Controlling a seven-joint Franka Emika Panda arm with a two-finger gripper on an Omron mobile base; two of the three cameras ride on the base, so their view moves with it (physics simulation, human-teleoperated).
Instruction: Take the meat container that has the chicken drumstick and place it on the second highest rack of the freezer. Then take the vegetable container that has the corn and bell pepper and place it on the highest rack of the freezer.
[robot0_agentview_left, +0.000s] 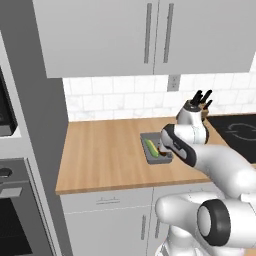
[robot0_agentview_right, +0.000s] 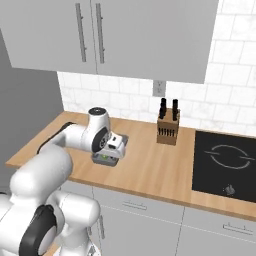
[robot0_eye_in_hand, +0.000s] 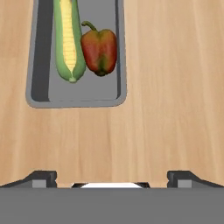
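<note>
A: What does the tray (robot0_eye_in_hand: 78, 98) hold?
B: A grey tray with rounded corners and a low rim. In it lie the corn (robot0_eye_in_hand: 69, 39), a long cob of yellow kernels in green husk, and the pepper (robot0_eye_in_hand: 99, 50), short and rounded, red shading to green, with a curled green stem.

A: Where does the tray sit?
B: On the wooden table (robot0_agentview_left: 105, 155), near the middle of its depth, left of the knife block (robot0_agentview_right: 168, 129) and the black hob (robot0_agentview_right: 225, 162). White cabinets (robot0_agentview_left: 150, 35) hang above it.

A: Which way does it run?
B: In the left base view the tray's (robot0_agentview_left: 148, 151) long axis runs from near to far across the table. The corn (robot0_agentview_left: 151, 148) lies along that axis. In the hand view the pepper is just beside the cob; whether they touch is unclear.

A: And the claw (robot0_eye_in_hand: 112, 177)?
B: It hangs over bare table just beside the tray's short end. Its two dark tips stand wide apart, nothing between them. In the base views the hand (robot0_agentview_right: 114, 145) is right above the tray (robot0_agentview_right: 106, 160) and covers part of it.
</note>
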